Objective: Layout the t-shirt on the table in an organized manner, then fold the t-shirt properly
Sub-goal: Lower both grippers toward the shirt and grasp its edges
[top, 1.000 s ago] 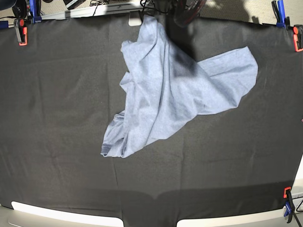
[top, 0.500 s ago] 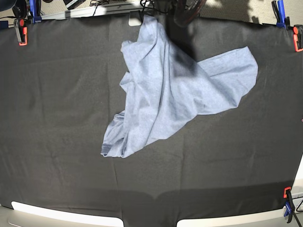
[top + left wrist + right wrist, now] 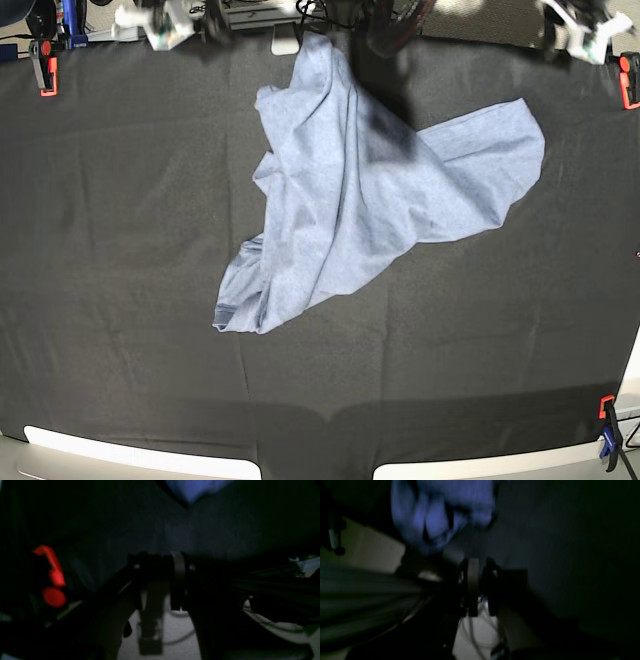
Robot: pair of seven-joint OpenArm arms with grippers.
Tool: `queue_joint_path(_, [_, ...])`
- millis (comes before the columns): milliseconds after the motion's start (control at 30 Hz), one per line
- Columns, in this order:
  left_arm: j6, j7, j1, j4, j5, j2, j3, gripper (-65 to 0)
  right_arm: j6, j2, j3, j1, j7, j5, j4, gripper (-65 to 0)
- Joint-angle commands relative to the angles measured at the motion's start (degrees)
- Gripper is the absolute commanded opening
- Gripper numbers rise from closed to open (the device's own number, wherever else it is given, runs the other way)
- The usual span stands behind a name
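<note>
T-shirt [image 3: 370, 200] crumpled heap, center-upper frame on table [image 3: 120, 300]; no layout or fold done yet. Left gripper [image 3: 160, 585] fingers slightly apart, empty; right gripper [image 3: 480, 587] fingers near-together, empty. Both at top edge.

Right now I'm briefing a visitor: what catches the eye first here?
The crumpled blue-grey t-shirt, heaped slightly right of centre on the black table. Next, the orange clamps pinning the cloth at its corners.
</note>
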Motion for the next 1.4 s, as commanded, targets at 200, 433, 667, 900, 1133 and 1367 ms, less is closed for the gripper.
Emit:
queue_joint_path(200, [-0.04,4.22,-5.27,2.4,4.11,-0.26,-0.22,-51.2,0.17,-3.34,0.13,10.05,-5.75,2.73,1.09,-46.3])
queue_joint_path(433, [-0.02,4.33,-9.79,2.4,4.07,-0.26,-0.22,-51.2,0.15,-3.72,0.13,16.81,-11.87,2.71,1.07,-38.2])
queue_joint_path(667, [-0.04,4.33,-11.19,2.4,4.07,-0.26,-0.22,-51.2,0.2,-3.72,-0.46,21.22,-14.34,2.73,-0.46,-38.2])
queue_joint_path(900, [-0.02,4.33,-11.34,2.38,3.8,-0.24,-0.22,-51.2,0.24,-3.87,-8.81,26.8,-15.15,2.25,-10.25,-38.3])
queue_joint_path(1133, [-2.23,5.2,-11.85,2.34,-4.15,0.07,-0.22,-51.2,0.15,-5.31,-15.65,29.27,-16.57,-3.39,-11.37,-38.5])
queue_joint_path(1367, [-7.69,13.46,-16.68,1.31,-12.98,5.42,-0.22,-51.2,0.15,-5.31,-15.58,29.7,-16.63,-3.54,-11.37,-38.5])
